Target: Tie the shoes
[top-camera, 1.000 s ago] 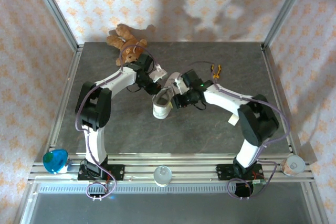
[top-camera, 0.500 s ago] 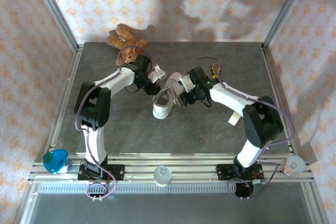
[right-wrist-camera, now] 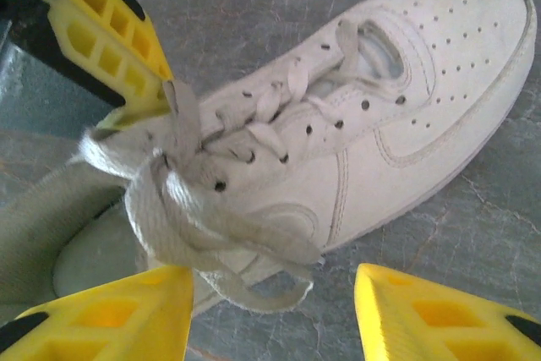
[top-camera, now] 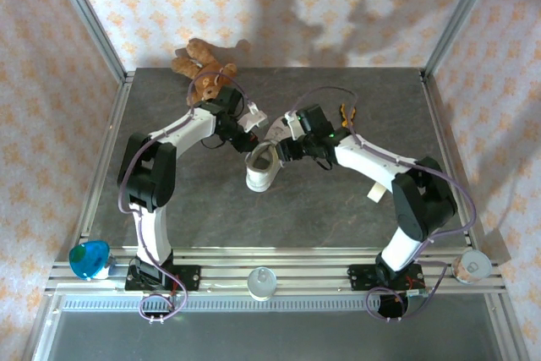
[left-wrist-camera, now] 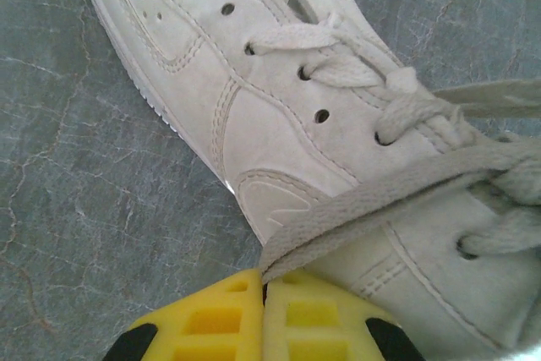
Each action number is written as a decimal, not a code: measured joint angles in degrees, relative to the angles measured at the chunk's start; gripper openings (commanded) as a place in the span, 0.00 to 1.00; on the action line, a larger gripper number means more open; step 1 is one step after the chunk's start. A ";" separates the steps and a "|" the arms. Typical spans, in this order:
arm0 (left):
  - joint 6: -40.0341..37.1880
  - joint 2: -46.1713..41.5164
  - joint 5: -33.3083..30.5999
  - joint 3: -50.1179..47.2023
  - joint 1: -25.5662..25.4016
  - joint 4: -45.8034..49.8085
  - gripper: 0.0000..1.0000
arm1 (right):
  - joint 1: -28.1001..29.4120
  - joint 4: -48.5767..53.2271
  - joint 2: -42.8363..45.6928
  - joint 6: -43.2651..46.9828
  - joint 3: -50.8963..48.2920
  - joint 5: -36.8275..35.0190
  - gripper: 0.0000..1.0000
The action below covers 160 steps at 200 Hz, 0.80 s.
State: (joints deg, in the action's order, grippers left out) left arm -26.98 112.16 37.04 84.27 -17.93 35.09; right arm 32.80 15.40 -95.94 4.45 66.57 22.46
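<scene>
Now | left tool (left-wrist-camera: 264, 292) pinching lace (left-wrist-camera: 380, 198); right tool (right-wrist-camera: 270, 293) agape

Right end effector (top-camera: 285, 148) shifted farther back over sneaker (top-camera: 260, 172).

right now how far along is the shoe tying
Done: the sneaker is laced up, and a loose tangle of laces sits toward its heel end. In hand: the left pincer is shut on one lace, which curves back to the tangle; the right pincer is open, facing the tangle. Left: no finished bow shows, so forming loops and tightening probably remain.
</scene>
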 measured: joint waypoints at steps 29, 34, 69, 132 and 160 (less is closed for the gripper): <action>-0.07 -0.44 0.00 0.00 0.11 0.02 0.00 | 0.00 0.55 -2.45 -0.33 3.61 0.00 0.47; -0.04 -0.44 0.00 0.00 0.22 0.02 0.00 | 0.00 0.85 -3.15 -0.37 4.46 0.00 0.43; -0.04 -1.40 -0.02 -0.44 1.18 0.02 0.00 | -0.17 4.37 -4.87 1.51 5.88 -0.37 0.03; -0.11 -4.07 -0.02 -0.76 2.10 0.02 0.00 | -2.60 7.45 -4.83 4.42 5.88 -0.90 0.00; -0.35 -4.07 0.00 -0.83 2.25 0.04 0.00 | -2.99 7.85 -4.68 5.73 5.81 -0.83 0.00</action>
State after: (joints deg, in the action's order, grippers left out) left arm -27.33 108.09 37.04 83.44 -15.68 35.14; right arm 29.80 23.24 -100.62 10.17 72.38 21.63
